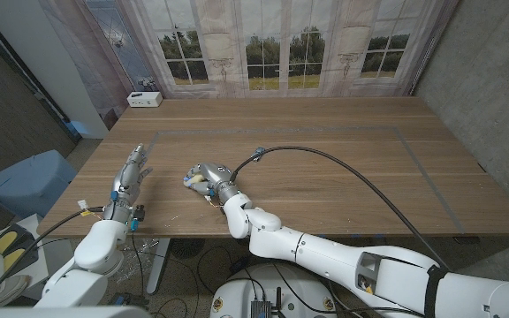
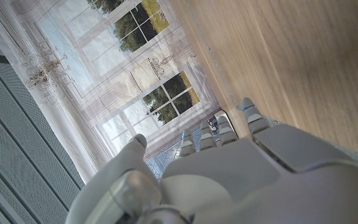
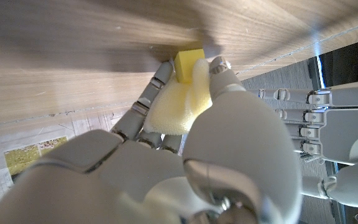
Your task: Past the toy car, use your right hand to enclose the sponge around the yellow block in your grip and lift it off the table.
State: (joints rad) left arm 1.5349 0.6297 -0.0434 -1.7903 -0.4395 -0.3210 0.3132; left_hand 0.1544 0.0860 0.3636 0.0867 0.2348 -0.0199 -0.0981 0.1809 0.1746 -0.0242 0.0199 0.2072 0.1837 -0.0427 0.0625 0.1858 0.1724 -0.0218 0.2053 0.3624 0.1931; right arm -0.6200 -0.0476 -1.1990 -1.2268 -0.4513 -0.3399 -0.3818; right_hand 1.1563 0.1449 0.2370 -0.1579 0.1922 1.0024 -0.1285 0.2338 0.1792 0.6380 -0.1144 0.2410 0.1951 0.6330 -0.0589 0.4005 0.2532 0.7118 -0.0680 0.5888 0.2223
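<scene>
The left hand (image 1: 132,177) is held above the wooden table (image 1: 343,168) near its front edge, well to the left of the sponge, fingers straight and spread apart, holding nothing. In the left wrist view the back of that hand (image 2: 241,168) points its fingers along the table (image 2: 291,56) toward the curtained windows (image 2: 135,93).

Just right of it, the right hand (image 1: 208,179) is closed around the pale yellow sponge (image 1: 196,180), which shows between the fingers at the hand's left side. Whether the sponge is off the table or touching it cannot be told from the head view. The right wrist view is clearer: the sponge (image 3: 176,106) is folded inside the right hand (image 3: 185,143), fingers on one side and thumb on the other, and the yellow block (image 3: 188,64) sticks out of the sponge's far end, close to the table (image 3: 73,56). The left hand (image 3: 328,124) shows off to one side.

Behind the sponge, at the table's far left corner, sits a small white box (image 1: 145,99). A black cable (image 1: 352,172) loops over the table to the right of the sponge.
</scene>
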